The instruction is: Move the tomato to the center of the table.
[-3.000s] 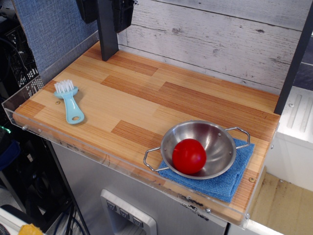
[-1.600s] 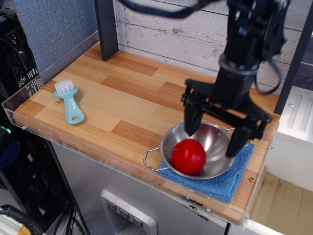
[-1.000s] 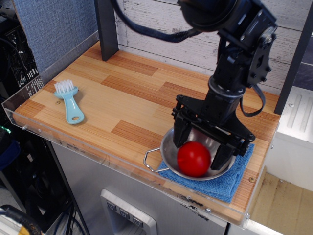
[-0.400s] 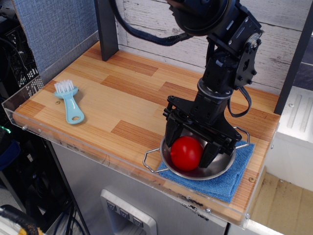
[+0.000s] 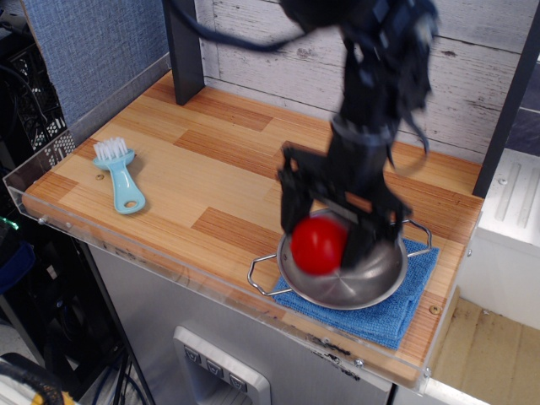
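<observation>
The red tomato (image 5: pixel 318 245) is held between the two black fingers of my gripper (image 5: pixel 325 228), just starting to lift from the steel bowl (image 5: pixel 363 274) at the front right of the wood plank table (image 5: pixel 211 169). One finger (image 5: pixel 292 198) is on the tomato's left and the other on its right. The arm is blurred with motion.
The steel bowl stands on a folded blue cloth (image 5: pixel 396 308) near the table's front right corner. A light blue brush (image 5: pixel 121 175) lies at the left. A dark post (image 5: pixel 184 51) stands at the back left. A clear acrylic rim (image 5: pixel 143 257) runs along the front edge.
My gripper came down over the bowl, closed its fingers around the tomato, and is now just starting to lift it from the bowl.
</observation>
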`<state>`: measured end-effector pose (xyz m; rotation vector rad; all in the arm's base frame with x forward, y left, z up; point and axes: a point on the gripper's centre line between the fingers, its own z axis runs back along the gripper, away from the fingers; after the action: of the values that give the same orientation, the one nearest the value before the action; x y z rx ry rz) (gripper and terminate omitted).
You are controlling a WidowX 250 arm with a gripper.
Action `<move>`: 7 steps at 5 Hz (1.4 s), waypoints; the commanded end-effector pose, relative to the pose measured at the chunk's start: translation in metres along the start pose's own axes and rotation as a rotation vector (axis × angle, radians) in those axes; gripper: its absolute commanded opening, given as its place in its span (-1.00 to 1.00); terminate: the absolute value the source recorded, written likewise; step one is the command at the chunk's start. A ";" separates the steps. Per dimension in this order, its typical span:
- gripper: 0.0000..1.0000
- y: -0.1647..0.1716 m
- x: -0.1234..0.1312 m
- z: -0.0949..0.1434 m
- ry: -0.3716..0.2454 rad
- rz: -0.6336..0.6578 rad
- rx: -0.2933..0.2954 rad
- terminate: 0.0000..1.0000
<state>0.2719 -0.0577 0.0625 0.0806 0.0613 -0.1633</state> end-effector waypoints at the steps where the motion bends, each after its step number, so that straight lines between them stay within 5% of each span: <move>1: -1.00 0.106 0.027 0.051 -0.133 0.200 -0.068 -1.00; 3: -1.00 0.212 0.051 0.012 -0.052 0.341 -0.040 -1.00; 4: -1.00 0.229 0.058 0.007 -0.040 0.366 -0.016 -1.00; 5: -1.00 0.242 0.062 0.004 -0.061 0.385 -0.003 -1.00; 7: -1.00 0.226 0.070 -0.009 -0.196 0.358 0.024 -1.00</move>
<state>0.3774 0.1507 0.0317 0.0722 -0.0612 0.2014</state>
